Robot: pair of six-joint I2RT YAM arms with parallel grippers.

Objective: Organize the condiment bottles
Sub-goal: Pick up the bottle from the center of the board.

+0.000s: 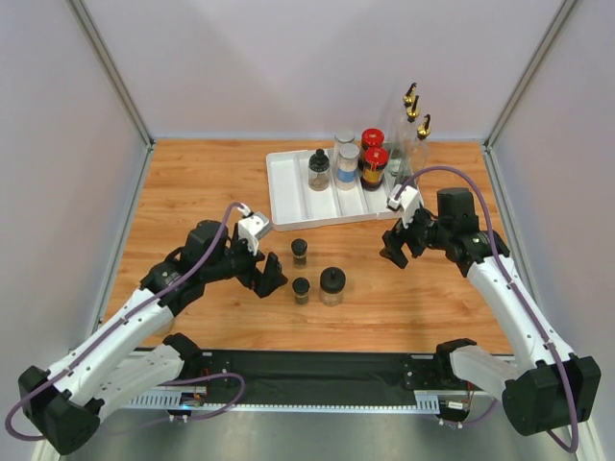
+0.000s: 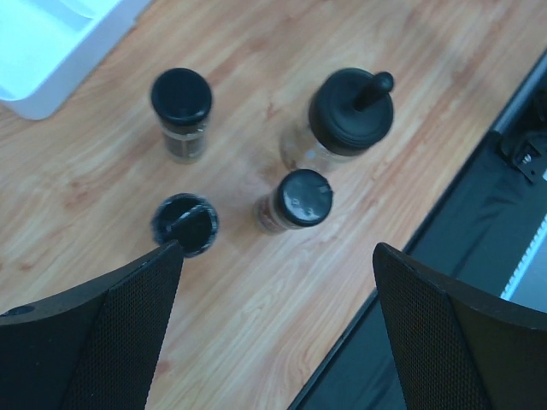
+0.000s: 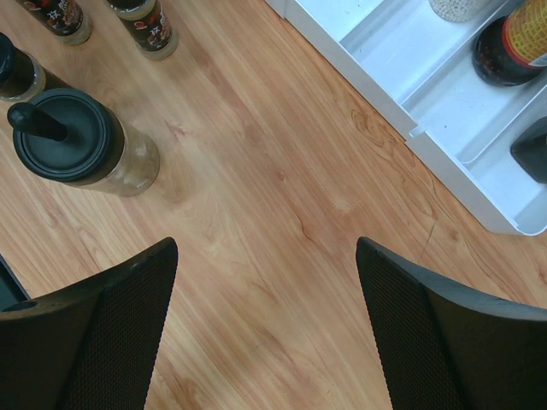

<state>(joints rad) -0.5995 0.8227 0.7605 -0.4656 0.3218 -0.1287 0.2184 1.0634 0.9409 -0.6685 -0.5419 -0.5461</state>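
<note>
four black-lidded jars stand outside the white tray.

Table is smooth wood, tray glossy plastic, jar lids matt black.

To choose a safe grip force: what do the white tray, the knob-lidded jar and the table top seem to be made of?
The white tray looks like smooth, slightly glossy plastic with moulded dividers. The knob-lidded jar has a clear body, glass or plastic, I cannot tell; its matte black lid seems plastic. The table top shows grain: wood or laminate.
</note>
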